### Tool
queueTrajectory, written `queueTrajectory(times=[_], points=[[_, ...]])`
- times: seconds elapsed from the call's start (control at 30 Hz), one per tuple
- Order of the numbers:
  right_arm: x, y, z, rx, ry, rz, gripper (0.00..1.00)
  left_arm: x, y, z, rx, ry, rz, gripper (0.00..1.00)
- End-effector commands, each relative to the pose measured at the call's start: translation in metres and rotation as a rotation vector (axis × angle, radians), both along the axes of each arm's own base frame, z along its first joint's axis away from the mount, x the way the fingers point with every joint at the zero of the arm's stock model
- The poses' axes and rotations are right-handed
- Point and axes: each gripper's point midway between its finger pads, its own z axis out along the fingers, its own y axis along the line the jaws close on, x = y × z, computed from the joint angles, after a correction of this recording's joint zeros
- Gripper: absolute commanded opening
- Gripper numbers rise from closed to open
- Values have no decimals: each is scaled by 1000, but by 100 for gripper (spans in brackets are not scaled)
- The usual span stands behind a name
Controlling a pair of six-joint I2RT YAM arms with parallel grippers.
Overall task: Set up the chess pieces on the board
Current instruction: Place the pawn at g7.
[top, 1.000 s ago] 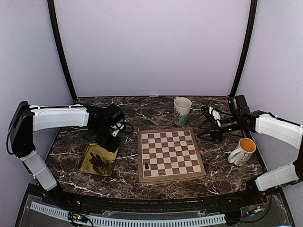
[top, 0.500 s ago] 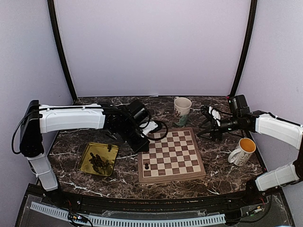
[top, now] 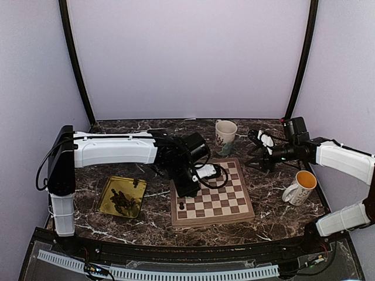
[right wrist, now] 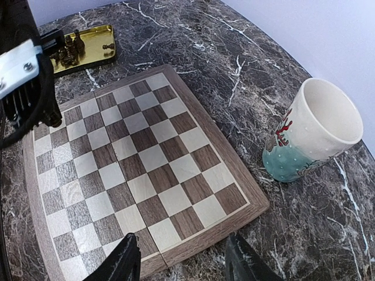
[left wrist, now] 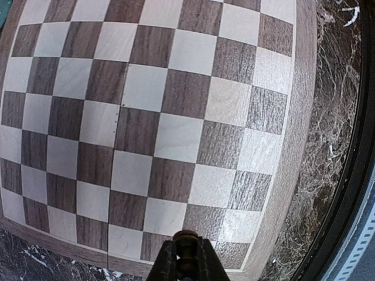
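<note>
The wooden chequered board (top: pixel 225 196) lies mid-table. One dark chess piece (top: pixel 181 206) stands near its front left corner. My left gripper (top: pixel 187 188) hangs over the board's left side, shut on a dark brown chess piece (left wrist: pixel 187 239). In the left wrist view the gripper (left wrist: pixel 187 257) is above squares near the board's (left wrist: pixel 176 134) edge. Several more chess pieces (top: pixel 121 201) lie in the gold tray (top: pixel 104 202). My right gripper (top: pixel 262 153) is open and empty, right of the board's far right corner; in the right wrist view it (right wrist: pixel 183 263) is over that corner of the board (right wrist: pixel 140 158).
A white and teal mug (top: pixel 225 136) stands behind the board; it also shows in the right wrist view (right wrist: pixel 310 137). A white mug with a yellow inside (top: pixel 300 187) stands right of the board. The gold tray also shows in the right wrist view (right wrist: pixel 94 47).
My left arm has swung right from over the gold tray to over the board's left side. The right arm has barely moved.
</note>
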Motion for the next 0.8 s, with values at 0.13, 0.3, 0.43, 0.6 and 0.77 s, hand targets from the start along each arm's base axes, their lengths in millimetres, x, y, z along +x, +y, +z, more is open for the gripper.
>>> queueTrajectory(times=[0.13, 0.3, 0.43, 0.6, 0.77], points=[[5, -3, 6, 9, -31, -20, 50, -13, 8, -17, 138, -1, -75, 6], [4, -3, 5, 10, -26, -18, 50, -14, 11, -24, 173, -6, -80, 6], [4, -3, 5, 11, -25, -16, 50, -16, 10, -29, 180, 1, -85, 6], [3, -3, 4, 11, -21, -13, 50, -19, 9, -34, 187, 13, -93, 7], [3, -3, 2, 11, -14, -10, 50, -21, 9, -38, 193, 22, -97, 7]])
